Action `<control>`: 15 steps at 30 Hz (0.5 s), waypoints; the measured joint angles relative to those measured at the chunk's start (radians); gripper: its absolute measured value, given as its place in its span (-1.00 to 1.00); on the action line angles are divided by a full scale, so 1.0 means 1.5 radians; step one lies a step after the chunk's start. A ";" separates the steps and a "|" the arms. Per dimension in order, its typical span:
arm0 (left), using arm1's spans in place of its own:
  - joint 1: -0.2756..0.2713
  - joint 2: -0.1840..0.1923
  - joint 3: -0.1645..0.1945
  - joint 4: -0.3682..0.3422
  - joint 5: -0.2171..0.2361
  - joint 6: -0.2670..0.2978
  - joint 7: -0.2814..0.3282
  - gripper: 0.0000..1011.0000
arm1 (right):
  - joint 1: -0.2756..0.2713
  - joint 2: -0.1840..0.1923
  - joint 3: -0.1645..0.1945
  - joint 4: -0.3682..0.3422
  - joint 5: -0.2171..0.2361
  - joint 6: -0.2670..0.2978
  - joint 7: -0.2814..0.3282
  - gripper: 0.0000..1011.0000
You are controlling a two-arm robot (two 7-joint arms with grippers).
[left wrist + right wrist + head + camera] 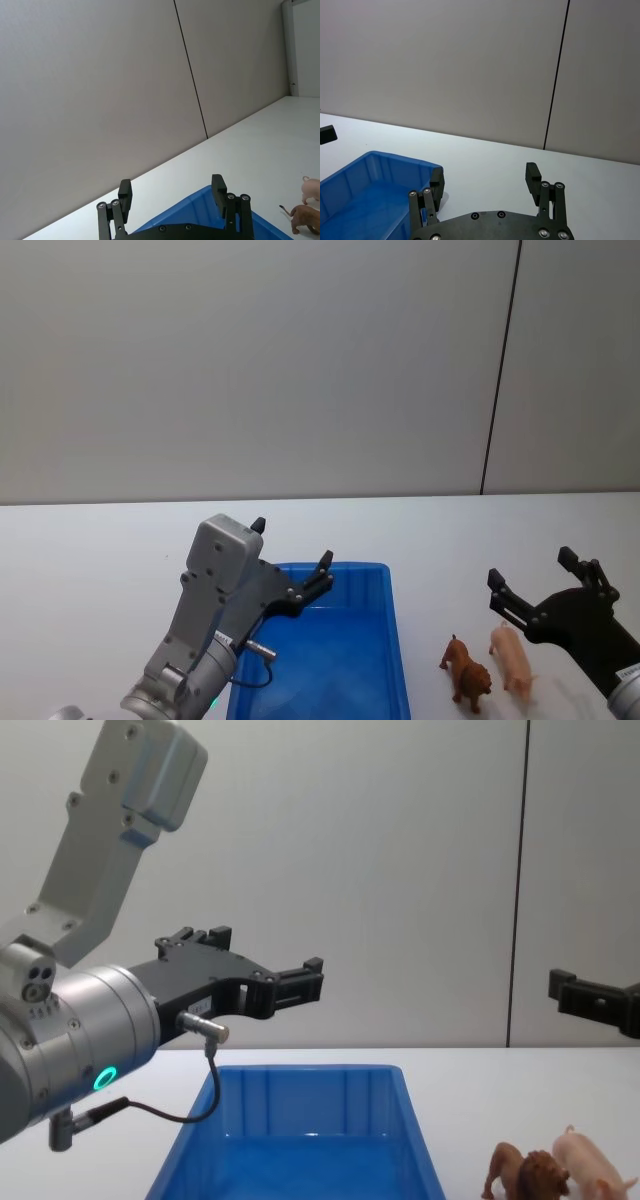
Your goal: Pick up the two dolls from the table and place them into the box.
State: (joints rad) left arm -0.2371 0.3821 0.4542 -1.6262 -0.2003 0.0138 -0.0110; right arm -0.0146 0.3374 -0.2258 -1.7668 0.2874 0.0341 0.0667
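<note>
The brown lion doll (467,672) and the pale pink pig doll (513,658) stand side by side on the white table (90,560), just right of the blue box (320,660). From the chest view the lion (525,1175) and pig (595,1170) sit low at the right, beside the box (310,1120). My left gripper (292,543) hovers open over the box's far left corner, holding nothing. My right gripper (530,567) hangs open above and slightly beyond the dolls, also with nothing in it. In the left wrist view the left gripper (171,184) stands over the box rim (200,207).
A plain grey wall with one dark vertical seam (500,370) rises behind the table. The box (370,190) has nothing in it. Bare tabletop stretches left of the box and beyond the dolls.
</note>
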 joint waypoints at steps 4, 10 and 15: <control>0.000 0.000 0.000 0.000 0.000 0.000 0.000 0.98 | 0.000 0.000 0.000 0.000 0.000 0.000 0.000 0.98; 0.000 0.000 0.000 0.000 0.000 0.000 0.000 0.98 | 0.000 0.000 0.000 0.000 0.000 0.000 0.000 0.98; 0.000 0.000 0.000 0.000 0.000 0.000 0.000 0.98 | 0.000 0.000 0.000 0.000 0.000 0.000 0.000 0.98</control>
State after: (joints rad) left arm -0.2371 0.3821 0.4542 -1.6262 -0.2003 0.0138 -0.0109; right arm -0.0147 0.3375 -0.2258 -1.7667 0.2874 0.0341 0.0668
